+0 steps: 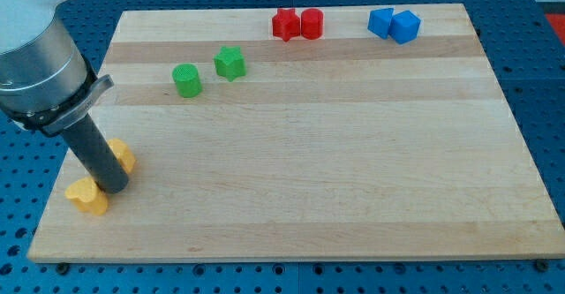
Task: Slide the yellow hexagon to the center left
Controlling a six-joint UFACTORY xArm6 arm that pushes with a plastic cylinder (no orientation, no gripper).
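The yellow hexagon (123, 155) lies near the board's left edge, partly hidden behind my rod. My tip (113, 188) rests on the board between the hexagon and a second yellow block (87, 197), a heart-like shape at the lower left. The tip touches or nearly touches both; I cannot tell which.
A green cylinder (186, 80) and a green star-like block (229, 63) sit at the upper left. A red star-like block (284, 24) and a red cylinder (312, 23) touch at the top middle. Two blue blocks (381, 21) (405, 26) sit at the top right. The wooden board (353, 170) rests on a blue perforated table.
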